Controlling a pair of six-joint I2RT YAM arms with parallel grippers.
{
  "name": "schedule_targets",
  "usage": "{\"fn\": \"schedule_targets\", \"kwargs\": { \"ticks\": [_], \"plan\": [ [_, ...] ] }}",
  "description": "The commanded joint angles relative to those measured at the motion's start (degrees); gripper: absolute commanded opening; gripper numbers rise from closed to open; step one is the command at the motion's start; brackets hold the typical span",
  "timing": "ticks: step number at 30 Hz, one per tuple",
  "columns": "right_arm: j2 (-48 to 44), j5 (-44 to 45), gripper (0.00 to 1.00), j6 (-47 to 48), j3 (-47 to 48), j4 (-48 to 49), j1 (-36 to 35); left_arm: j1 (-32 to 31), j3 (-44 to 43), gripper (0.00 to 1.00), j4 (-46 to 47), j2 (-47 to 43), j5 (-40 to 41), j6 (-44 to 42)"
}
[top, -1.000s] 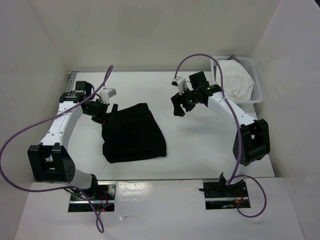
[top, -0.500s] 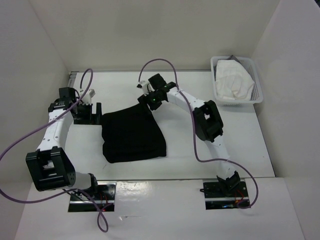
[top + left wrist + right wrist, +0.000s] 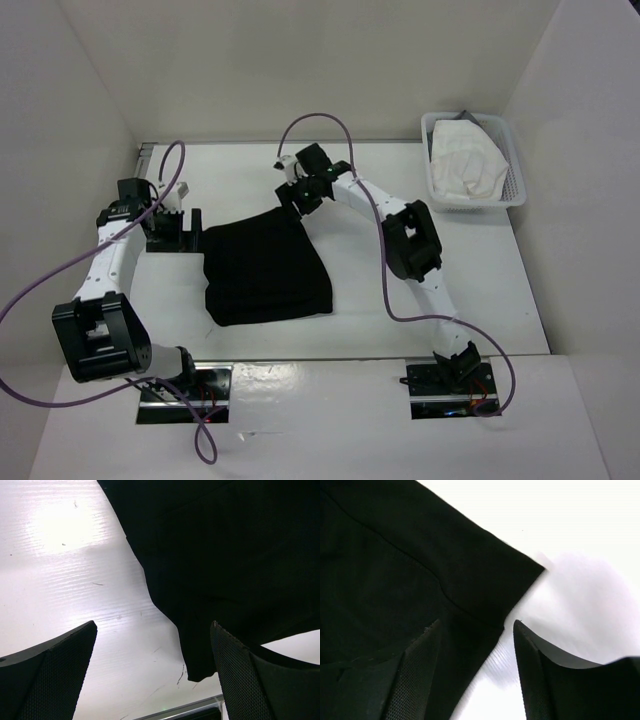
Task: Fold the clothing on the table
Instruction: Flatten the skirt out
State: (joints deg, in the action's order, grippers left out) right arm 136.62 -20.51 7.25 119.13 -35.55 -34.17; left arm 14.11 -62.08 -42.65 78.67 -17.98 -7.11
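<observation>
At the far right corner of the clothing (image 3: 395,555), the right gripper (image 3: 476,626) has its jaws apart, one over the fabric and one over bare table (image 3: 580,540); nothing is pinched yet. The left gripper (image 3: 153,630), jaws spread wide, sits beside the far left corner. The clothing lies flat mid-table, somewhat toward the left edge. I judge the step to be taking hold of the far corners. Next, the right gripper alone must close on fabric. The wrist views show the fabric's edge between the jaws; only the overhead view shows the whole clothing and the basket (image 3: 512,190) at the table's far right corner.
</observation>
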Motion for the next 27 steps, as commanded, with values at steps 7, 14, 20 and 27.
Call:
{"fn": "schedule_targets", "kwargs": {
  "ticks": [7, 14, 20, 27],
  "plan": [
    [3.0, 4.6, 0.51, -0.5, 2.2, 1.3, -3.4, 0.1, -0.7, 1.0, 0.3, 2.8, -2.0, -0.4],
    [0.6, 16.8, 0.0, -0.5, -1.4, 2.1, -3.4, -0.7, -1.7, 1.0, 0.3, 5.2, -4.2, -1.5],
    [-6.0, 22.8, 0.0, 0.6, -7.2, 4.6, -2.7, -4.8, -3.7, 1.0, 3.9, 7.6, -1.1, -1.5],
    [-11.1, 30.3, 0.0, 2.4, -11.9, 5.9, -2.0, -8.8, -9.4, 1.0, 6.3, 14.4, -2.8, -0.3]
  ]
}}
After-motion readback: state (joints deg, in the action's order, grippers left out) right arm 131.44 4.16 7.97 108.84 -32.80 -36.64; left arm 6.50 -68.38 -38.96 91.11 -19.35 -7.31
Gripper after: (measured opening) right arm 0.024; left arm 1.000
